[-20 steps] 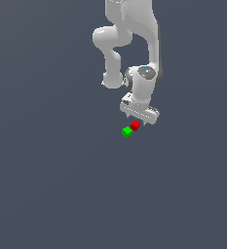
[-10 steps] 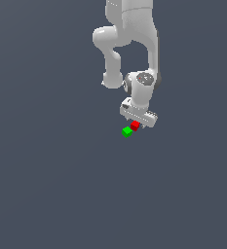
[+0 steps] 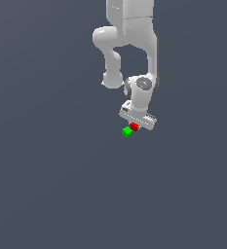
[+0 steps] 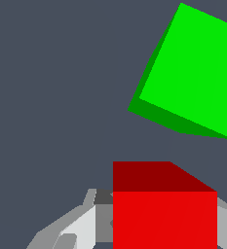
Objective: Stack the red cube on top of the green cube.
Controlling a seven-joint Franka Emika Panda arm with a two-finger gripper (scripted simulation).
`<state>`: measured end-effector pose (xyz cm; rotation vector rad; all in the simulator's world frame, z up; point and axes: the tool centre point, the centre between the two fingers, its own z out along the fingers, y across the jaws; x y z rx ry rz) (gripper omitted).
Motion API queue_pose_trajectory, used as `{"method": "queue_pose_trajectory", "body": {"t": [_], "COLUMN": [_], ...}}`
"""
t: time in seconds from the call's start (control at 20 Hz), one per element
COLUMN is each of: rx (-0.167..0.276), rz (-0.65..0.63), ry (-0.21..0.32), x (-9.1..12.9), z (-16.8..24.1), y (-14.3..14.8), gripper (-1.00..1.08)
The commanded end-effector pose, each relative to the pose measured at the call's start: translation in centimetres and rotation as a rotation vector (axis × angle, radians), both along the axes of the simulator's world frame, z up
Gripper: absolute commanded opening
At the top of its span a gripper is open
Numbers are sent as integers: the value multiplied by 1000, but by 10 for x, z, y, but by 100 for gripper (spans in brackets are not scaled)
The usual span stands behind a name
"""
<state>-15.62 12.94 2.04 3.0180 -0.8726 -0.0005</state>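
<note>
The red cube (image 3: 134, 126) rests on the grey floor, directly under the white hand. In the wrist view the red cube (image 4: 164, 219) sits between the two fingers (image 4: 81, 228), which press against its opposite sides. My gripper (image 3: 136, 124) is down over it and shut on it. The green cube (image 3: 126, 132) stands right beside the red one, toward the exterior view's left and a little nearer the camera. In the wrist view the green cube (image 4: 195, 73) is turned at an angle, a small gap away from the red cube.
The white arm (image 3: 132, 44) reaches down from the top of the exterior view. Plain dark grey floor (image 3: 47, 185) lies all around the two cubes, with nothing else on it.
The hand has come down a little onto the red cube. Both cubes stay where they were.
</note>
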Motion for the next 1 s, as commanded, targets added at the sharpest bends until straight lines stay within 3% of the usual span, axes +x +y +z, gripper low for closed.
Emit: {"method": "queue_pose_trajectory", "body": {"t": [0.0,0.55,0.95], "rx": [0,0,0], "rz": [0,0,0], "ry": [0,-1,-1], "x": [0,0,-1], "z": [-1,2,28], "y": [0,0,0], "gripper": [-100,-100,-100]}}
